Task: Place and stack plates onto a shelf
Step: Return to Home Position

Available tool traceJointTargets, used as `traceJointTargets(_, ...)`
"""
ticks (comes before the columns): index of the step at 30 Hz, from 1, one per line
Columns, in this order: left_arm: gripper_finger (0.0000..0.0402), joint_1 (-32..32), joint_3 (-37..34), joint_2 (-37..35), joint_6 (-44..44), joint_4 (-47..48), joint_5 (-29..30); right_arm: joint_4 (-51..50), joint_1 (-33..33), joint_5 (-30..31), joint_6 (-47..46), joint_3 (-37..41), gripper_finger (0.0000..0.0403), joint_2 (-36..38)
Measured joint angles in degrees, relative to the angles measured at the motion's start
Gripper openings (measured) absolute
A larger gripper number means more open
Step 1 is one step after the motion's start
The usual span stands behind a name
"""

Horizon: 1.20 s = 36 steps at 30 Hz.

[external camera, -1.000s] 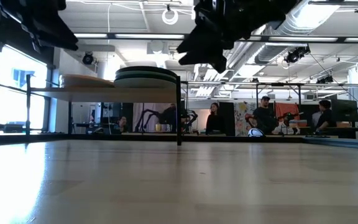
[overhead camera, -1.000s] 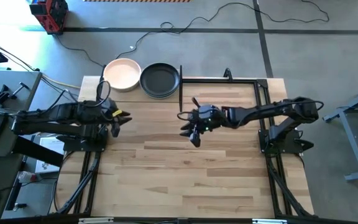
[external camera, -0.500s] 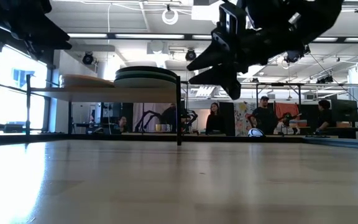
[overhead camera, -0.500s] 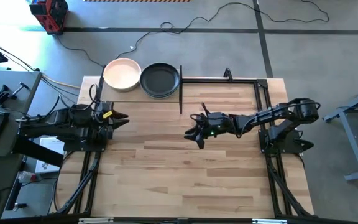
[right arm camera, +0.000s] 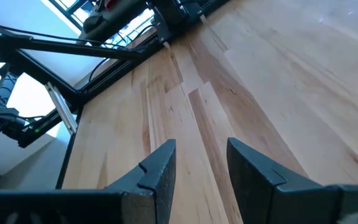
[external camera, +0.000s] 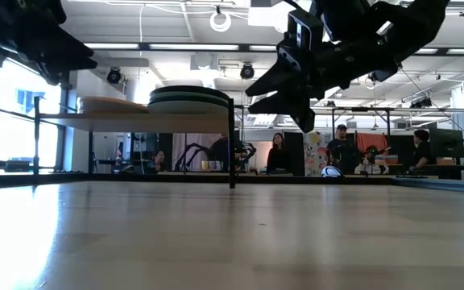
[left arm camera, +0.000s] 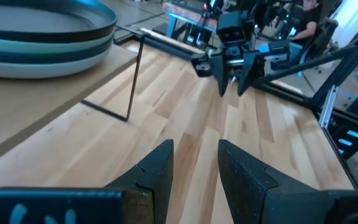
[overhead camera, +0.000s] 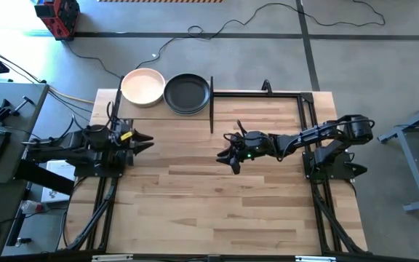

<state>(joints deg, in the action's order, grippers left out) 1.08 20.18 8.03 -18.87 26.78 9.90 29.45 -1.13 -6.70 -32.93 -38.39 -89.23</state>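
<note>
The shelf [external camera: 135,118] stands at the table's far left corner. It carries two stacks of plates: one with a peach-pink plate [overhead camera: 143,87] on top, and to its right one with a black plate [overhead camera: 188,93] on top. The black stack also shows in the left wrist view [left arm camera: 42,31], resting on the shelf board [left arm camera: 36,99]. My left gripper [overhead camera: 144,139] hovers near the table's left edge, on the near side of the shelf, open and empty. My right gripper [overhead camera: 228,153] hovers over the table's middle, open and empty, and shows in the left wrist view [left arm camera: 230,78].
The shelf's thin black frame leg [left arm camera: 133,78] stands on the table at the shelf's right near corner. A black frame rail [overhead camera: 268,93] runs along the table's far edge. The bare wooden tabletop [overhead camera: 217,204] stretches toward the near edge. People sit in the room beyond the table [external camera: 345,149].
My right gripper has come down and drawn back a little toward the table's right edge, staying empty. The plates on the shelf have not moved.
</note>
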Motion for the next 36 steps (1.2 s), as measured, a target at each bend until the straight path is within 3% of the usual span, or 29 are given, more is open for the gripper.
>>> traceJointTargets(13,0.0115,0.00,-6.17,0.04,3.99,-4.63,0.01,-0.53,0.00,-0.24,-0.06,0.00,0.0126,0.00)
traceJointTargets(24,0.0115,0.01,-6.44,0.02,6.93,-5.78,-0.39,-2.15,-0.39,-0.21,-0.06,-0.03,0.0126,1.24)
traceJointTargets(29,0.0115,0.00,-6.44,0.04,7.82,-6.41,-0.98,-9.90,-1.25,-0.17,-0.08,0.00,0.0126,6.97)
traceJointTargets(36,0.0115,0.00,-6.43,0.00,9.55,-12.23,-12.62,-20.78,-2.57,0.05,-0.08,0.00,0.0126,19.96)
